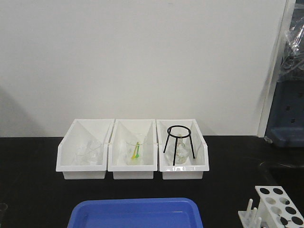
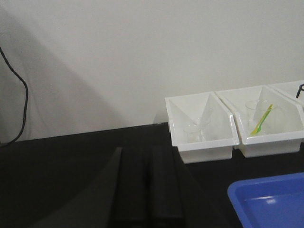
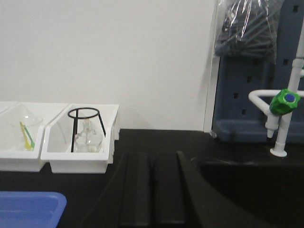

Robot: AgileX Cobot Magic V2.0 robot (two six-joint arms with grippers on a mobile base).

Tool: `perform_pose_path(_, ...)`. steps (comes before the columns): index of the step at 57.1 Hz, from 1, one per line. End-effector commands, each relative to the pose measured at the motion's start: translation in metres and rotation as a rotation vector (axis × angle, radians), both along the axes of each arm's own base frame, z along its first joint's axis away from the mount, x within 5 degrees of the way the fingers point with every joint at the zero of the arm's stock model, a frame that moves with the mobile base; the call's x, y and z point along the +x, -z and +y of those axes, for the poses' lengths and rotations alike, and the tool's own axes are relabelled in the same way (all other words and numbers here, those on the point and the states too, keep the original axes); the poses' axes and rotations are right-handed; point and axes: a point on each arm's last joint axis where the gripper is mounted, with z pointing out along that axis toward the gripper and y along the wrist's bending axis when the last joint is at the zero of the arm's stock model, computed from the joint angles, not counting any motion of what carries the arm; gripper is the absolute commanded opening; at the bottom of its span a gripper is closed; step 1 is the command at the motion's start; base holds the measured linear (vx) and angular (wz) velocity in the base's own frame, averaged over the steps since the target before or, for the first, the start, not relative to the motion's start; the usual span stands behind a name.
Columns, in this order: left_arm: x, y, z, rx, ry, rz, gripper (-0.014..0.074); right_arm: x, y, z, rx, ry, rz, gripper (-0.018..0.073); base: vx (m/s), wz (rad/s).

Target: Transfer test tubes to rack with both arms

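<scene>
- The left hand (image 2: 148, 151) is over the black counter (image 2: 57, 156), its two dark fingers (image 2: 130, 190) pressed together with nothing between them.
- The right hand (image 3: 152, 155) is closed the same way and holds nothing.
- The white rack (image 1: 278, 204) stands at the counter's near right corner, right of the blue tray (image 1: 135, 213).
- Three white bins (image 1: 133, 173) line the far side. The right one holds a black tripod (image 1: 179, 137).

The left gripper (image 2: 149, 151) and right gripper (image 3: 153, 156) each sat at lower centre of its wrist view, black jaws pressed together.
</scene>
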Motion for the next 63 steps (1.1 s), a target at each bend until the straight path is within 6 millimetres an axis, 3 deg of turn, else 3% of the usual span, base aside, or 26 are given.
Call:
perform_pose_path(1,0.006,-0.015,0.0,-0.002,0.0,-0.069,0.0244,0.01,-0.015,0.0,0.001,0.0,-0.079,0.0166,0.0,0.0)
perform_pose_path(12,0.013,-0.009,0.0,-0.001,0.0,-0.02,0.0409,0.025,-0.011,0.0,-0.003,-0.002,-0.062,0.0387,0.0,0.0)
perform_pose_path(19,0.02,-0.002,0.0,0.007,0.001,0.049,0.0464,0.031,-0.009,0.0,-0.001,-0.002,-0.052,0.0459,0.0,0.0)
perform_pose_path(32,0.044,0.016,0.0,0.18,0.024,0.213,0.0497,0.037,-0.005,0.0,0.0,-0.002,-0.018,0.0468,0.0,0.0)
perform_pose_path(47,0.09,0.036,-0.001,0.207,0.039,0.247,0.0503,0.037,-0.002,0.0,0.002,-0.002,0.0,0.0468,0.0,0.0)
perform_pose_path(63,0.118,0.056,-0.002,0.204,0.046,0.27,0.0506,0.037,0.001,0.0,0.0,-0.001,0.034,0.0467,0.0,0.0)
